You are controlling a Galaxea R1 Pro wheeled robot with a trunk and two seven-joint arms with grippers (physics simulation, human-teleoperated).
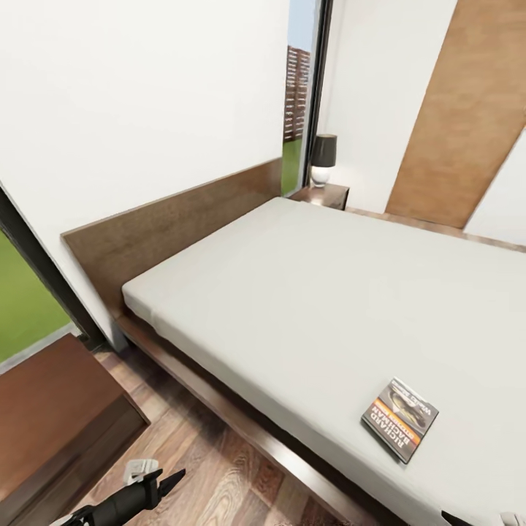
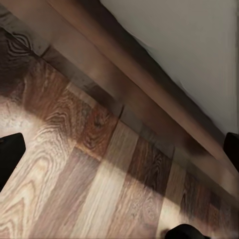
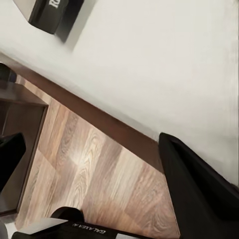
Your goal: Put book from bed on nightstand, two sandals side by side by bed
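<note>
I count one bed (image 1: 307,292), with one book (image 1: 399,418) near its long edge closest to me. Two nightstands: one (image 1: 51,409) by my left arm, one (image 1: 321,194) at the far corner carrying one lamp (image 1: 323,158). One door (image 1: 467,109). Two windows (image 1: 22,292) (image 1: 298,88).

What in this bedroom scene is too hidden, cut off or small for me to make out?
- Book on the bed: head view, its smaller cover lettering is too small to read; right wrist view, the frame edge cuts it.
- Near nightstand: head view, cut off by the left and bottom edges.
- Far nightstand: mostly behind the mattress corner, under a lamp.
- Left gripper: cut by the bottom edge.
</note>
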